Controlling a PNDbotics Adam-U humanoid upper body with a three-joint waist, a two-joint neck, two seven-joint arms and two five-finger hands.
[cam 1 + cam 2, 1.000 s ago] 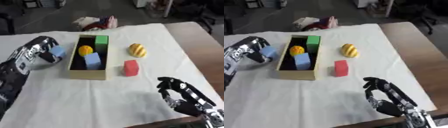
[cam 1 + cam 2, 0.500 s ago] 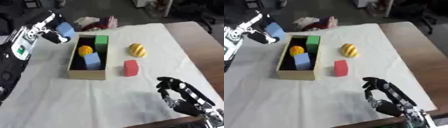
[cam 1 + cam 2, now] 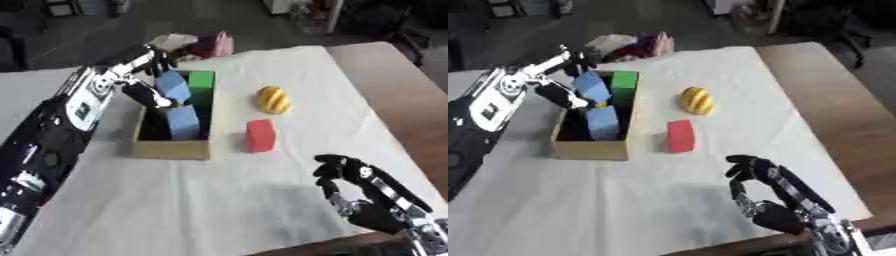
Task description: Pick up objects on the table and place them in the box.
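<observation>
My left hand (image 3: 140, 75) reaches in from the left and is shut on a light blue block (image 3: 173, 86), holding it over the far half of the open tan box (image 3: 173, 149). Inside the box stand a green block (image 3: 201, 80) at the far end and a larger blue block (image 3: 184, 122) in the middle. A sliver of orange (image 3: 601, 104) shows behind the held block. To the right of the box, a yellow striped egg shape (image 3: 273, 99) and a red block (image 3: 260, 135) lie on the white cloth. My right hand (image 3: 367, 192) rests open at the lower right, fingers pointing left.
A white cloth (image 3: 175, 200) covers most of the table. Bare brown tabletop (image 3: 394, 95) shows along the right side. A heap of pink and white things (image 3: 197, 44) lies at the far edge behind the box.
My left hand has carried the light blue block from left of the box, up and rightward, to above the box's far half. The right hand has stayed still.
</observation>
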